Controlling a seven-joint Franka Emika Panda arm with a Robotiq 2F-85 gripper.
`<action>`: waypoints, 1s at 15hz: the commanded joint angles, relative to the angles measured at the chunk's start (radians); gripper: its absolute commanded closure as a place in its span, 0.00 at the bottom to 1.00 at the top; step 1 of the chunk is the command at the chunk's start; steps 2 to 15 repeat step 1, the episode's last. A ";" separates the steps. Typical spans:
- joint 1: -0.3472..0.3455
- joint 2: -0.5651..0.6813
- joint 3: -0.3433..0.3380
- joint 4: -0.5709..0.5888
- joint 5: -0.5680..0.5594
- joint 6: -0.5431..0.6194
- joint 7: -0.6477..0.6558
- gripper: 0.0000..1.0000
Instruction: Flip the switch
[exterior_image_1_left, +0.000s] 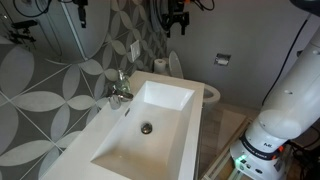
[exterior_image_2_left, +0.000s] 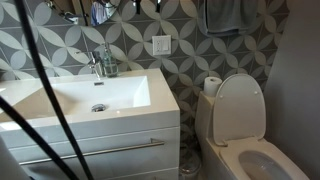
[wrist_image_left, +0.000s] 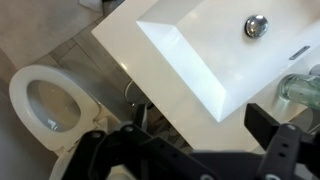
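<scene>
The white wall switch (exterior_image_2_left: 161, 45) sits on the patterned tile wall between the sink and the toilet; it also shows in an exterior view (exterior_image_1_left: 135, 50). My gripper (exterior_image_1_left: 177, 20) hangs high in the air, above the toilet end of the vanity and well away from the switch. In the wrist view the gripper (wrist_image_left: 200, 120) is open and empty, looking down on the sink corner and the toilet. The switch is out of the wrist view.
A white rectangular sink (exterior_image_1_left: 150, 125) with a faucet (exterior_image_1_left: 121, 88) stands on a vanity (exterior_image_2_left: 110, 145). A toilet (exterior_image_2_left: 240, 125) stands beside it, with a paper roll (exterior_image_2_left: 211, 85) on the tank. The robot base (exterior_image_1_left: 275, 120) stands on a raised frame.
</scene>
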 joint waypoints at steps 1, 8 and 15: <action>0.014 0.004 -0.015 0.004 0.001 -0.003 -0.001 0.00; 0.014 0.004 -0.015 0.004 0.001 -0.003 -0.001 0.00; 0.014 0.004 -0.015 0.004 0.001 -0.003 -0.001 0.00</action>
